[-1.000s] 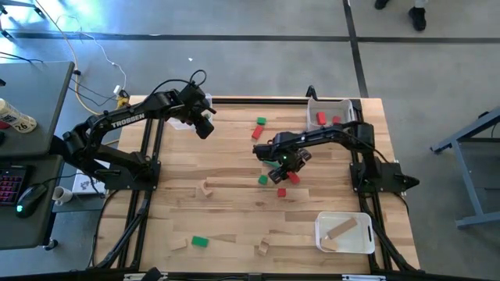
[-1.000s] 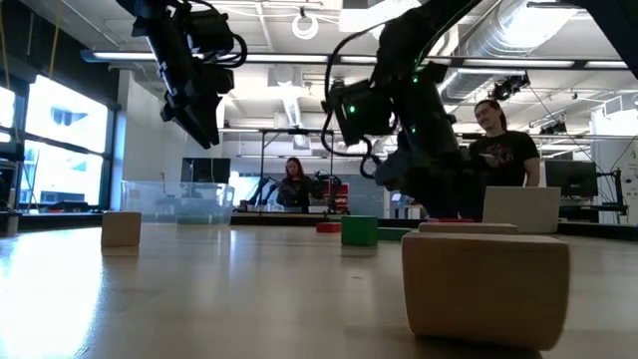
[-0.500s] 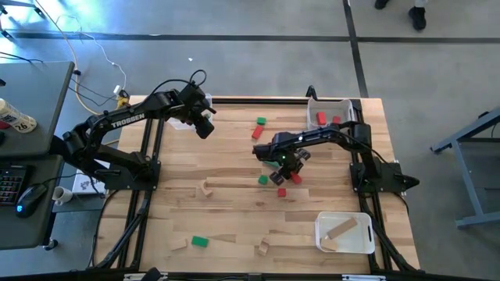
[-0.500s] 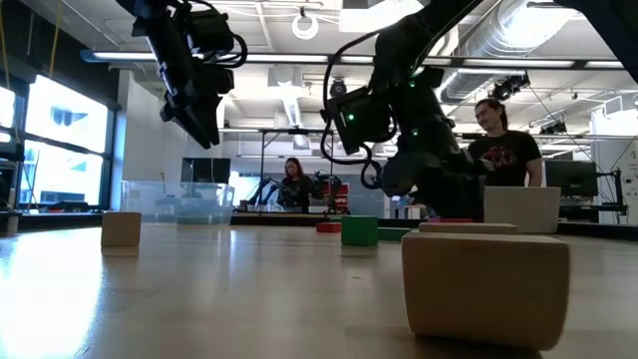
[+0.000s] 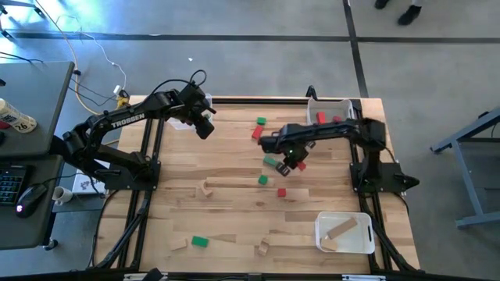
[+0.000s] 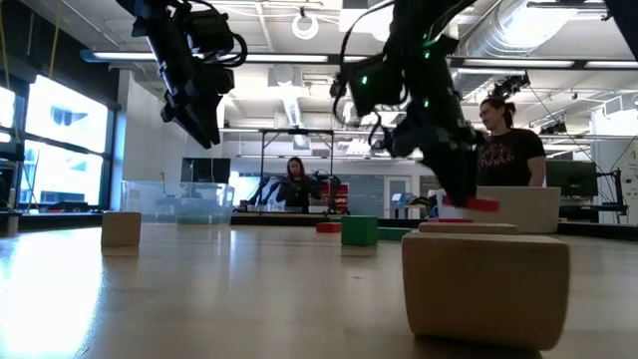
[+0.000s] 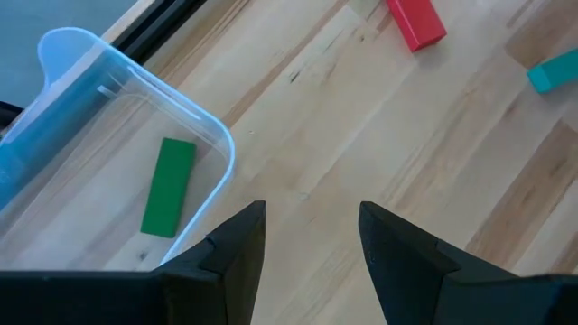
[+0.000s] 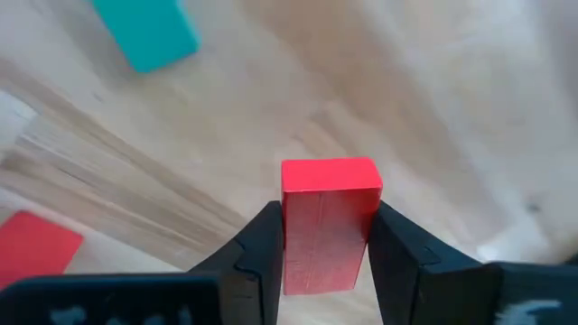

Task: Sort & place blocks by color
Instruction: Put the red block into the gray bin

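Red block [image 8: 329,221] gripped in right claw [image 5: 292,165], above table; left claw [image 7: 307,236] open.

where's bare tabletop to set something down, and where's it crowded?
Free: the wide strip between the left gripper and the wood piece, and the stretch between the green block and the bin holding wood pieces. Crowded: around the right gripper and its red block, with loose red and green blocks close by.
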You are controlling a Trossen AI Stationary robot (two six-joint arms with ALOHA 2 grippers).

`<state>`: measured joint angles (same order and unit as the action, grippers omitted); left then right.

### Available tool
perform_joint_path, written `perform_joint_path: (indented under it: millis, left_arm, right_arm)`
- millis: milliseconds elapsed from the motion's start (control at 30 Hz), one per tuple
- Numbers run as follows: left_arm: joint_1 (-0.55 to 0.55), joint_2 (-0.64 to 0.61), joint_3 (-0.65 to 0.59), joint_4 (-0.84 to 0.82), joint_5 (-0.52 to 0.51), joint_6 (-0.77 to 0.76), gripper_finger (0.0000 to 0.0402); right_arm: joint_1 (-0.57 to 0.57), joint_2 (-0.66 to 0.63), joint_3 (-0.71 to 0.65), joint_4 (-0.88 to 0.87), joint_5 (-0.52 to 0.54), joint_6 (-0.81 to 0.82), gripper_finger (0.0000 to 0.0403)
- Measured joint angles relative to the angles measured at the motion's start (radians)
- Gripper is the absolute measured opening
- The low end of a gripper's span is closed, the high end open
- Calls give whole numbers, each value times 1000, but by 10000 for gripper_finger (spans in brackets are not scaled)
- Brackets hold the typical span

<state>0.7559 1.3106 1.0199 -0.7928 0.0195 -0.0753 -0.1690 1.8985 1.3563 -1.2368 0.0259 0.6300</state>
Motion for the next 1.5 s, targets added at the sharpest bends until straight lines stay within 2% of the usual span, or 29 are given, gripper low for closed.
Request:
perform_joint_path:
  millis: [267,467,667,800,900,1133,1333,1500]
  left_arm:
    - [0,0,0,0,3,-8,168]
    - [0,0,0,0,3,-52,168]
    - [0,0,0,0,3,-62,168]
    - [0,0,0,1,3,-76,168]
    - [0,0,0,1,3,-102,168]
    - [-1,0,0,1,3,-158,168]
    - [-16,0,0,-5,3,-161,168]
    - [-49,0,0,-25,3,-160,168]
  right_arm:
    - [-105,-166,2,-31,180,-9,101]
    - [-225,-272,2,-33,321,-42,101]
    - [-362,-324,2,-28,448,-125,101]
    - [-455,-318,2,-10,493,-203,101]
    - [-521,-301,3,27,480,-264,101]
    - [-635,-242,3,58,329,-346,101]
    - [-684,-172,3,59,246,-423,101]
    - [-706,-132,3,60,232,-462,101]
